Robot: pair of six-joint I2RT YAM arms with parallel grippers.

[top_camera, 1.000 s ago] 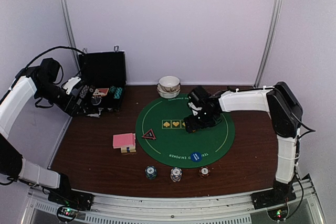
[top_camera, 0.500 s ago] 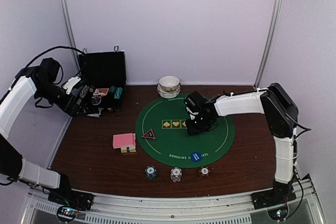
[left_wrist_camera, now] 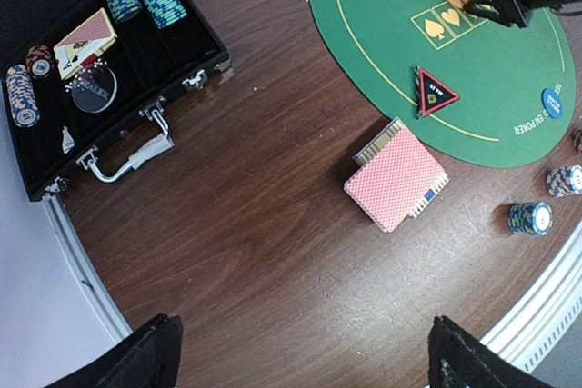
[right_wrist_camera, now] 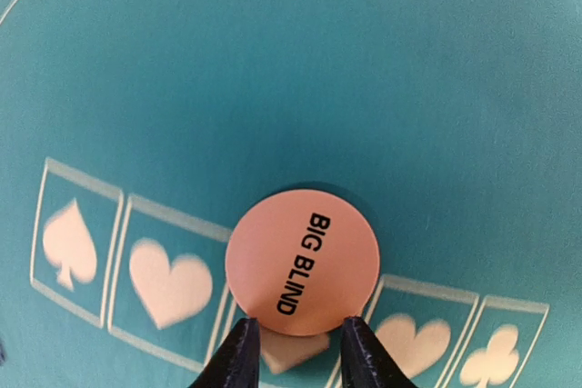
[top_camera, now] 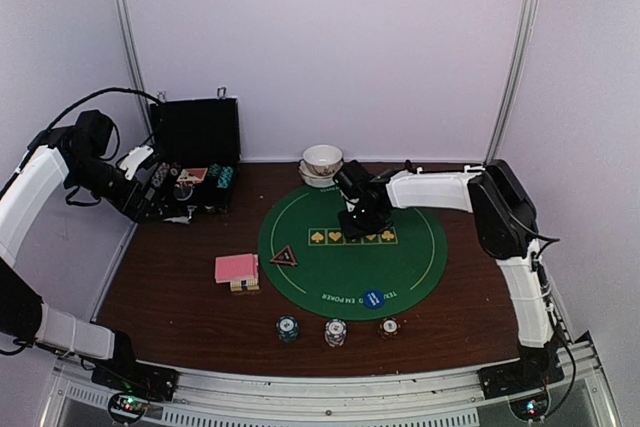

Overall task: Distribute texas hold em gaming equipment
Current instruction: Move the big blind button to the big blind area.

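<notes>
Green mat (top_camera: 300,267) on bench (top_camera: 170,297): orange BIG BLIND disc (right_wrist_camera: 302,261) near its centre is met by part-closed right jaws, grip cannot be told; left jaws are spread wide.

Round orange disc (right_wrist_camera: 302,261) lettered BIG BLIND over green mat (top_camera: 300,215), triangle marker (top_camera: 283,256) and blue disc (top_camera: 373,298) flat on it, pink-backed cards (top_camera: 236,268) stacked beside
</notes>
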